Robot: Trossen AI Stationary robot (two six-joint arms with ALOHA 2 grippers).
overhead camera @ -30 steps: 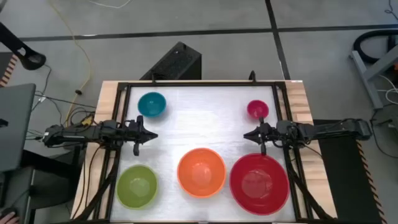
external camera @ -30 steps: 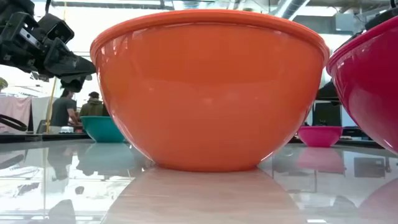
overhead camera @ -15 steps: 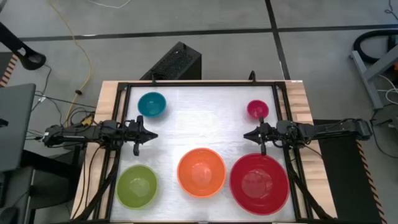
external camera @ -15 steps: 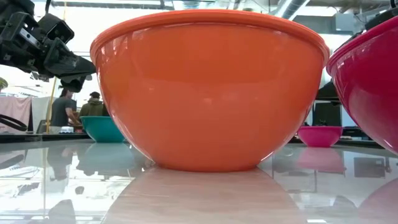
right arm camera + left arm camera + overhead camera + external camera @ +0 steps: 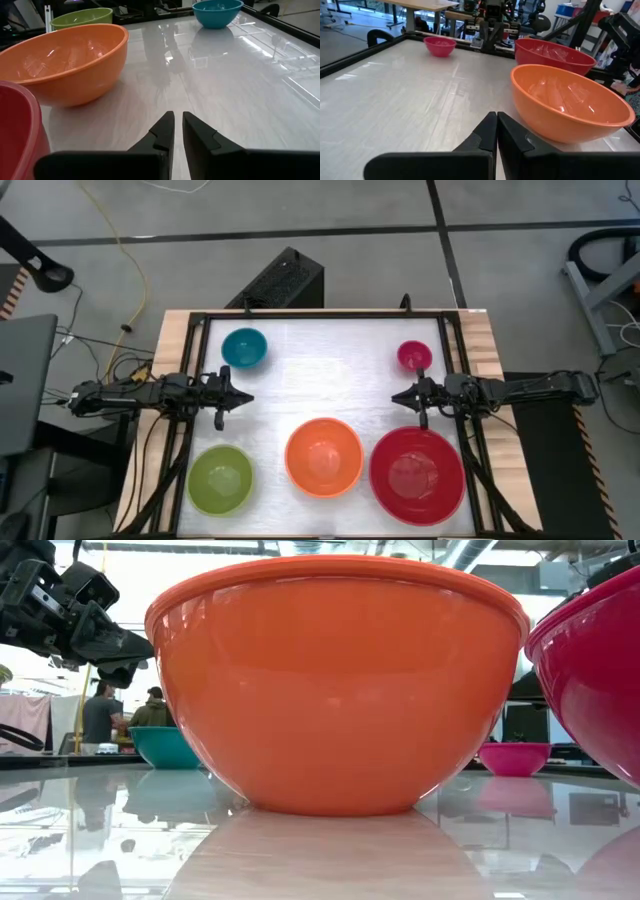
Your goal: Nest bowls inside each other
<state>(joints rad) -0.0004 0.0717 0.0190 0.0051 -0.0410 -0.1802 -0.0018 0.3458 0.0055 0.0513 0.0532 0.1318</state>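
Observation:
Five bowls stand apart, upright on their bases, on the white table (image 5: pixel 330 370): teal (image 5: pixel 244 348) far left, magenta-pink (image 5: pixel 414 356) far right, lime green (image 5: pixel 220 479) near left, orange (image 5: pixel 324 457) near middle, red (image 5: pixel 416 476) near right. My left gripper (image 5: pixel 248 398) hovers at the table's left side between the teal and green bowls, pointing right; its fingers (image 5: pixel 496 115) are shut and hold nothing. My right gripper (image 5: pixel 394 396) hovers at the right side between the pink and red bowls, pointing left; a narrow gap shows between its fingers (image 5: pixel 178 114), with nothing in it.
A black rail frame (image 5: pixel 190 380) runs around the table. A black box (image 5: pixel 285 280) stands on the floor beyond the far edge. Bare tabletop lies between the two grippers. People (image 5: pixel 100 715) stand in the room far behind the table.

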